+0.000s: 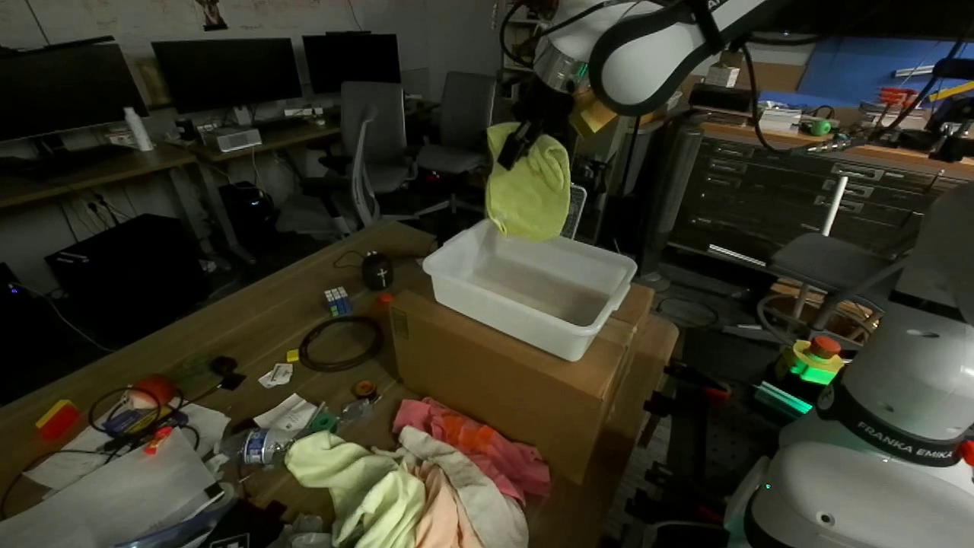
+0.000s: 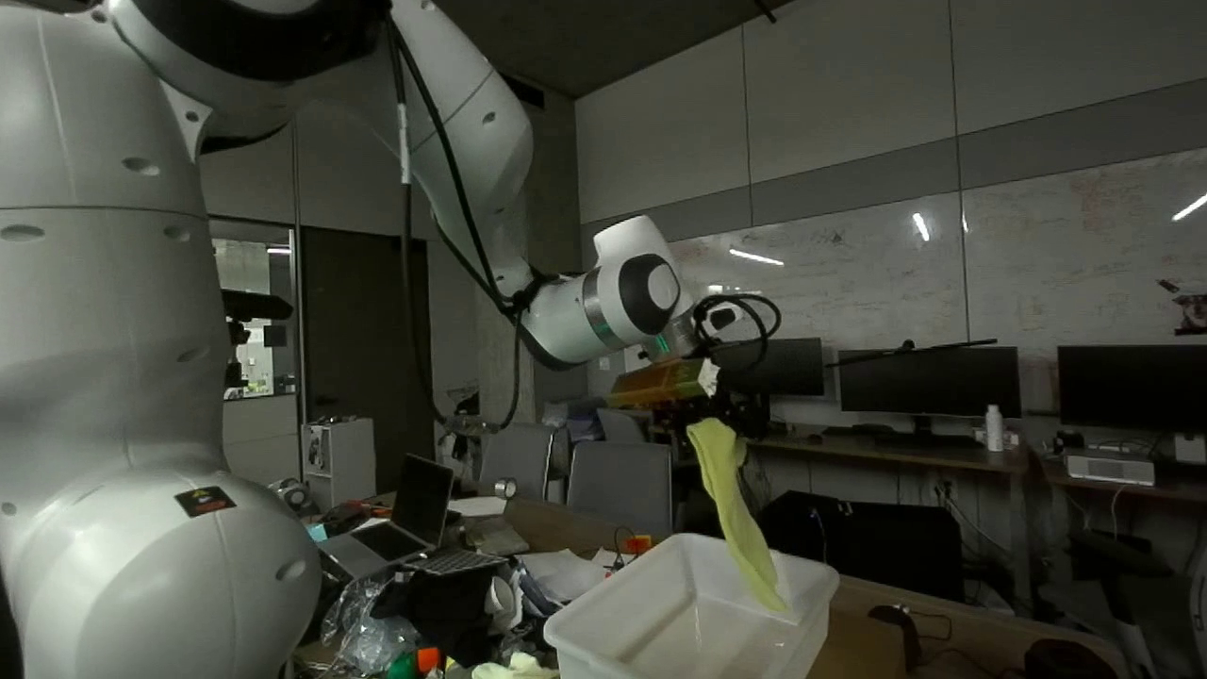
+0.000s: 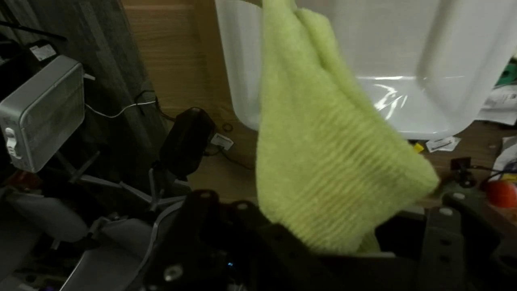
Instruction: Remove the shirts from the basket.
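Clearly legible in the foreground is "FRANKA EMIKA", printed on a black band (image 1: 905,443) around the white robot arm (image 1: 917,369). Also near: one heap of crumpled soft cloths (image 1: 437,468) on the wooden table (image 1: 266,320); four colours counted, namely pale lime, off-white, peach, and pink with orange; number of pieces cannot be told. Beside it, one clear plastic bottle (image 1: 259,447), label blue and white, wording too small to read. Behind stands one brown cardboard box (image 1: 494,380), with one dark cable coil (image 1: 338,367) beside it. On the box sits one white plastic tub (image 1: 502,313): rectangular, rounded corners, flared rim. Above the tub, the gripper (image 1: 516,152) is clamped on one yellow-green cloth (image 1: 529,198), finely ribbed in the wrist view; its jaws are shut on the thin fabric. The cloth hangs with its lower end at the tub; contact cannot be told. Beyond the coil: one puzzle cube (image 1: 337,301), then one black rounded object (image 1: 377,271) marked with a white cross. Farthest, in both exterior views: three monitors (image 1: 227,80).
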Robot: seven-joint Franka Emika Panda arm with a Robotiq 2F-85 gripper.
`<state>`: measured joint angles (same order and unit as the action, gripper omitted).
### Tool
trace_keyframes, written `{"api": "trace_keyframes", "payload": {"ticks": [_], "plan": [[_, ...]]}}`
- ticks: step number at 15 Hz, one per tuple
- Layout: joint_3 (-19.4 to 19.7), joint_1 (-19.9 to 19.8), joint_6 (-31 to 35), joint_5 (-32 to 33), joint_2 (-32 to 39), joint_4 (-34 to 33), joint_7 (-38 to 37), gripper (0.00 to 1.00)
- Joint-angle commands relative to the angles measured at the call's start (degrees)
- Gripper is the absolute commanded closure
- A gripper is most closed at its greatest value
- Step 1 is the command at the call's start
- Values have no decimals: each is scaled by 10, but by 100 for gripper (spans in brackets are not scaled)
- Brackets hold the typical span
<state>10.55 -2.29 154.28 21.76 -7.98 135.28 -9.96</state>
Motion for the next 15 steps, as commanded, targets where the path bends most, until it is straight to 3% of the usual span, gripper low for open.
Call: {"api": "trace_keyframes", "payload": {"ticks": [1, 5, 11, 15], "plan": [[-47, 26, -81, -107, -38, 20, 99, 100], [-84, 73, -179, -230, -39, -3, 200, 100], [-117, 125, -333, -362, -10, -57, 314, 100], [-140, 130, -366, -396, 16, -90, 300, 100]]}}
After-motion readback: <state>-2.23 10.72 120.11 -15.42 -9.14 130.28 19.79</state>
